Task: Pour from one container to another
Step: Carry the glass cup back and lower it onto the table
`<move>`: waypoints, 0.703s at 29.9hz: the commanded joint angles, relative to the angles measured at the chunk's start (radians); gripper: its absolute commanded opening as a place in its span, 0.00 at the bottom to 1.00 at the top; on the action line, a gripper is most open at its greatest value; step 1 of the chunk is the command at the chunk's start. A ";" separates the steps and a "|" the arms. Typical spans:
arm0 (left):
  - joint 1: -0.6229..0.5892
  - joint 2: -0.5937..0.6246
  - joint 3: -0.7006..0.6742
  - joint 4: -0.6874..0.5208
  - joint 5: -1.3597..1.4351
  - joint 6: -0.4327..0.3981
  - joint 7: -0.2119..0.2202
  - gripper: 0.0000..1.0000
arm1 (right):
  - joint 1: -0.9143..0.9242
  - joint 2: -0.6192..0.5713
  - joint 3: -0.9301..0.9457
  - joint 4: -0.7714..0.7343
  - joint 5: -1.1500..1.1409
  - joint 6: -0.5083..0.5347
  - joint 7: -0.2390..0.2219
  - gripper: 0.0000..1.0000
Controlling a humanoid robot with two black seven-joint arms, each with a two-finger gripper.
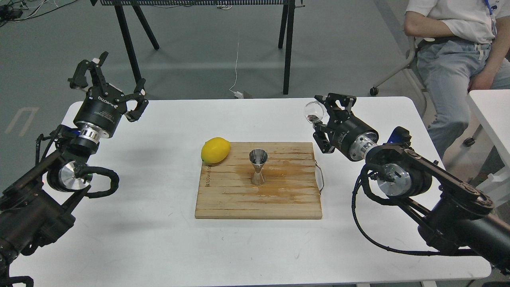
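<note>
The steel hourglass jigger stands upright in the middle of the wooden cutting board. My right gripper hovers above the table beyond the board's far right corner, shut on the small clear glass beaker. The beaker is held up, well to the right of the jigger and higher than it. At the table's far left corner my left gripper is raised and open, with nothing between its fingers.
A yellow lemon rests at the board's far left corner. Damp stains mark the board around the jigger. A seated person is at the back right, another white table at the right edge, and black stand legs behind.
</note>
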 commanded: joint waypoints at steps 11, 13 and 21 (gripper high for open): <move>0.000 -0.005 0.002 -0.001 0.001 0.002 0.001 1.00 | -0.243 0.008 0.234 -0.190 0.432 0.350 -0.052 0.45; 0.000 -0.003 0.002 -0.003 0.001 0.002 0.002 1.00 | -0.259 0.012 0.236 -0.245 0.469 0.404 -0.053 0.45; 0.014 0.006 0.003 -0.004 0.001 0.000 0.001 1.00 | -0.326 0.015 0.242 -0.336 0.638 0.476 -0.061 0.45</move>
